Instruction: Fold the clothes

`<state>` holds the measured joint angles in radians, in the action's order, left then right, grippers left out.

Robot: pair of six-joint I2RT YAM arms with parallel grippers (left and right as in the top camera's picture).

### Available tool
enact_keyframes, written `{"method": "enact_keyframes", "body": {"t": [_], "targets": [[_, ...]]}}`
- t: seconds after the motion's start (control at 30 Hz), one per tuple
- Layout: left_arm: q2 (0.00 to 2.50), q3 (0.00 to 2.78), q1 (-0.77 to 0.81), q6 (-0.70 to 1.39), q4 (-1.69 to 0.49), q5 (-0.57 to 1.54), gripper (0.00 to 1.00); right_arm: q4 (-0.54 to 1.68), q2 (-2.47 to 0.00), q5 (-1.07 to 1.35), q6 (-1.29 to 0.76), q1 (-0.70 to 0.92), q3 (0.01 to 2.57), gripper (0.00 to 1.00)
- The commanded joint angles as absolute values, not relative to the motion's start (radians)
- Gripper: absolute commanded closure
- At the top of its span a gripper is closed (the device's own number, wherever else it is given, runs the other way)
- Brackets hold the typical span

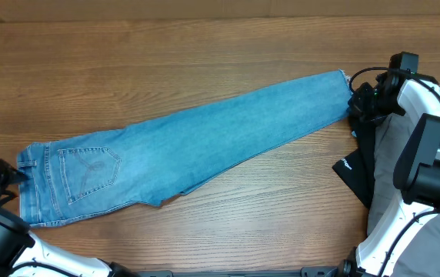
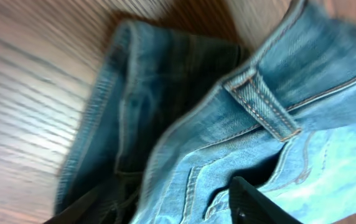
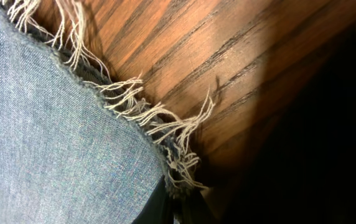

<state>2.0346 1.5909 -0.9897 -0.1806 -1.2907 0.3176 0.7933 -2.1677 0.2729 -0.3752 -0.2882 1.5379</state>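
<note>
- As the jeans [image 1: 205, 142] lie stretched across the table [image 1: 166, 54], waist [image 1: 26, 185] meets the left gripper [image 1: 11, 175], frayed hem [image 1: 341, 78] the right gripper [image 1: 355, 104].
- Whether either grips cloth (fingers mostly hidden) I cannot tell.

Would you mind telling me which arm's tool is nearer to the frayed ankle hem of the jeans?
The right. The right tool sits at the frayed hem, at the leg's far end; the left tool is at the waistband, the opposite end of the jeans.
</note>
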Motion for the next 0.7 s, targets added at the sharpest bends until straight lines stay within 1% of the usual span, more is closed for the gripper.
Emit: {"method": "enact_keyframes", "body": {"t": [0.0,0.07,0.17,0.2,0.3,0.5,0.6,0.67], "targets": [[2.040,1.562,-0.966,-0.189,-1.289,0.282,0.48,0.784,-2.145,0.211,-0.398,-0.312,1.539,0.96],[2.040,1.562,-0.966,-0.169,-1.293,0.254,0.53,0.784,-2.145,0.211,-0.398,-0.312,1.539,0.96],[2.040,1.562,-0.966,-0.152,-1.301,0.226,0.64,0.784,-2.145,0.211,-0.398,-0.312,1.539,0.96],[2.040,1.562,-0.966,-0.146,-1.305,0.213,0.70,0.784,-2.145,0.211,-0.398,-0.312,1.539,0.96],[2.040,1.562,-0.966,-0.130,-1.314,0.199,0.96,0.784,-2.145,0.211,-0.398,-0.312,1.539,0.96],[2.039,1.641,-0.990,-0.118,-1.401,0.195,0.96,0.784,-2.145,0.210,-0.397,-0.312,1.539,0.96],[2.039,1.714,-1.025,-0.060,-1.489,0.125,0.96,0.783,-2.145,0.210,-0.398,-0.312,1.539,0.96],[2.039,1.717,-1.039,-0.035,-1.508,0.094,0.96,0.782,-2.145,0.210,-0.398,-0.312,1.539,0.96]]}}
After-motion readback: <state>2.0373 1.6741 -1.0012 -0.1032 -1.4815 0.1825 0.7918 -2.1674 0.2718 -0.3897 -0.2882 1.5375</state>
